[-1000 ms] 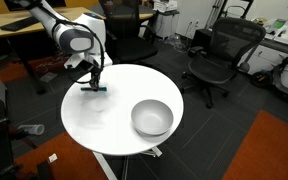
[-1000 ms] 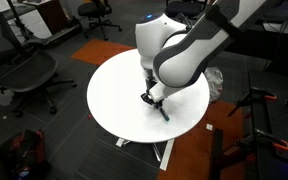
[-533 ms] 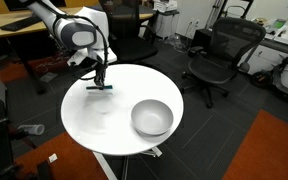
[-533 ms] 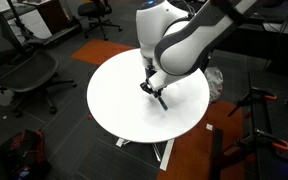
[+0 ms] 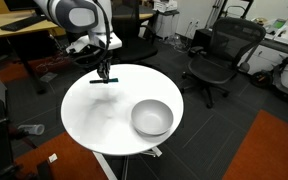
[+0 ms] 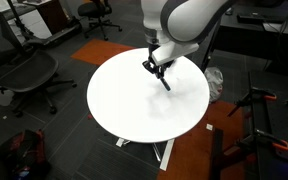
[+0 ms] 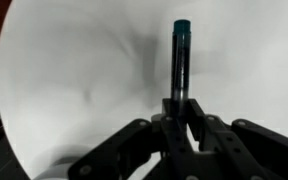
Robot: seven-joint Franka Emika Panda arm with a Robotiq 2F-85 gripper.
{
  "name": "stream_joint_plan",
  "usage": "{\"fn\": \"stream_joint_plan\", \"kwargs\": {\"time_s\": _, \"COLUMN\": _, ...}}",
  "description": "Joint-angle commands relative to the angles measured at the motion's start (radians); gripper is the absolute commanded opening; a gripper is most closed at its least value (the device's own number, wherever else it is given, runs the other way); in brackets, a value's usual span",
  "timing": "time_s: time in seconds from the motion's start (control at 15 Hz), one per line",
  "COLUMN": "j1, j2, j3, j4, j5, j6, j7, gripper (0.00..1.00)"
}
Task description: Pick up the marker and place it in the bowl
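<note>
One step down: gripper (image 5: 104, 72) is clamped on the marker (image 7: 181, 58), which looks clear of the table (image 5: 89, 125), over its far-left part. Next: carry right and nearer, over the bowl (image 5: 152, 117), then release.

Two raised cameras outside the robot and one on its wrist, all aimed at the round counter (image 5: 94, 125).

In both exterior views we look down at a slant from well back, taking in the whole counter and the office chairs (image 5: 219, 55) around it. In an exterior view the bowl (image 5: 152, 117) lies toward us; in an exterior view the counter's rim (image 6: 109, 128) probably shows from another side. The wrist view sits close, looking along the end effector (image 7: 180, 115) onto bare counter. All three share the marker (image 7: 180, 60) it carries.
</note>
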Motion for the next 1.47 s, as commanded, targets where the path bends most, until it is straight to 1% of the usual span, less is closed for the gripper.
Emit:
{"fn": "stream_joint_plan", "kwargs": {"time_s": 0.0, "j1": -0.03, "j2": -0.108, "j3": -0.009, "j4": -0.027, "j5": -0.061, "j6": -0.099, "j7": 0.028, "gripper": 0.05}}
{"fn": "stream_joint_plan", "kwargs": {"time_s": 0.33, "j1": -0.108, "j2": -0.188, "j3": -0.011, "j4": -0.009, "j5": -0.107, "j6": -0.188, "j7": -0.004, "gripper": 0.05}}
{"fn": "stream_joint_plan", "kwargs": {"time_s": 0.6, "j1": -0.172, "j2": -0.199, "j3": -0.015, "j4": 0.018, "j5": -0.138, "j6": -0.178, "j7": -0.032, "gripper": 0.05}}
{"fn": "stream_joint_plan", "kwargs": {"time_s": 1.0, "j1": -0.25, "j2": -0.157, "j3": -0.026, "j4": 0.074, "j5": -0.13, "j6": -0.144, "j7": -0.093, "gripper": 0.05}}
{"fn": "stream_joint_plan", "kwargs": {"time_s": 1.4, "j1": -0.285, "j2": -0.085, "j3": -0.034, "j4": 0.15, "j5": -0.124, "j6": -0.115, "j7": -0.139, "gripper": 0.05}}
